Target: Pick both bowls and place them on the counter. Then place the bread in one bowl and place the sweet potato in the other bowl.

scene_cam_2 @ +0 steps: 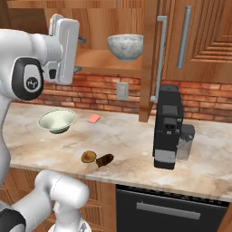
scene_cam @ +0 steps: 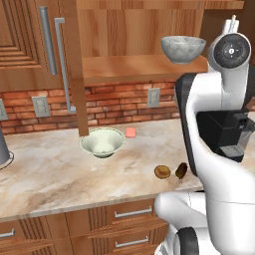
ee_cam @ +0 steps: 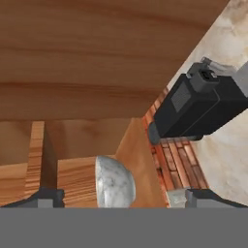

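The mottled grey bowl (scene_cam: pixel 183 49) (scene_cam_2: pixel 125 46) stands on the wooden shelf (scene_cam: pixel 129 67). My gripper (scene_cam_2: pixel 79 55) (ee_cam: pixel 127 199) is open and level with that shelf, a short way to the left of the bowl in the right base view and clear of it. In the hand view the grey bowl (ee_cam: pixel 114 182) lies ahead between my fingertips (ee_cam: pixel 46 197). The cream bowl (scene_cam: pixel 102 142) (scene_cam_2: pixel 57 120) sits upright on the marbled counter (scene_cam: pixel 50 174) (scene_cam_2: pixel 131 136). Near the counter's front edge, the round tan bread (scene_cam: pixel 162 172) (scene_cam_2: pixel 88 157) and the dark sweet potato (scene_cam: pixel 181 170) (scene_cam_2: pixel 104 160) lie side by side.
A black coffee machine (scene_cam_2: pixel 167 127) (ee_cam: pixel 198 109) stands on the counter to the right. A pink square (scene_cam: pixel 130 132) (scene_cam_2: pixel 94 118) lies by the brick wall. An open cabinet door with a long handle (scene_cam: pixel 62 64) (scene_cam_2: pixel 159 56) hangs beside the shelf.
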You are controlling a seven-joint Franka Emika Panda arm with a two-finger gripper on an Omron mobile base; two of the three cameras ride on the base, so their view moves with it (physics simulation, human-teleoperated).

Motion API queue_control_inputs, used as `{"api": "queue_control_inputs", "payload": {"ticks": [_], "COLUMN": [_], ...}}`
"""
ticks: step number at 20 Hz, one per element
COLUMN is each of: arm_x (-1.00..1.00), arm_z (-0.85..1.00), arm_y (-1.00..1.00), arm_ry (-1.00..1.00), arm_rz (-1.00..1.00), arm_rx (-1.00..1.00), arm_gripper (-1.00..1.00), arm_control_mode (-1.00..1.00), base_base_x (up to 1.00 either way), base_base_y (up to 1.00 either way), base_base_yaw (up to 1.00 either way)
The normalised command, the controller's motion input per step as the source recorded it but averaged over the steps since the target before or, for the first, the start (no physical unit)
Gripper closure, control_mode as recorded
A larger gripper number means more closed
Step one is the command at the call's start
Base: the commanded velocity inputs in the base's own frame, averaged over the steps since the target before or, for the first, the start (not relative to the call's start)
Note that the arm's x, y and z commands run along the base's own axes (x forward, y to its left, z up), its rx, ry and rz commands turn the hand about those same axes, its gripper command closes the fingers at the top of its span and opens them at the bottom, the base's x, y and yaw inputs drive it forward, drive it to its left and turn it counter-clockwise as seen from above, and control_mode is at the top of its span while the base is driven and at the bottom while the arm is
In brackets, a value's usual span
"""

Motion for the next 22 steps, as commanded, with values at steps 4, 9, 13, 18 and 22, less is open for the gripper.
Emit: {"api": "queue_control_inputs", "payload": {"ticks": [4, 9, 13, 18, 22], "arm_x": [0.31, 0.42, 0.39, 0.43, 0.53], "arm_z": [-0.10, -0.12, -0.19, -0.24, -0.15], "arm_y": [0.03, 0.07, 0.01, 0.01, 0.00], "arm_ry": [0.10, 0.03, 0.00, 0.04, 0.02], "arm_rz": [-0.03, 0.00, 0.00, 0.00, 0.00], "arm_rx": [-0.01, 0.00, -0.05, -0.05, -0.02], "arm_gripper": [-1.00, -1.00, -1.00, -1.00, -1.00], "arm_control_mode": [-1.00, -1.00, -1.00, -1.00, -1.00], "base_base_x": [0.00, 0.00, 0.00, 0.00, 0.00], "base_base_y": [0.00, 0.00, 0.00, 0.00, 0.00], "base_base_yaw": [0.00, 0.00, 0.00, 0.00, 0.00]}}
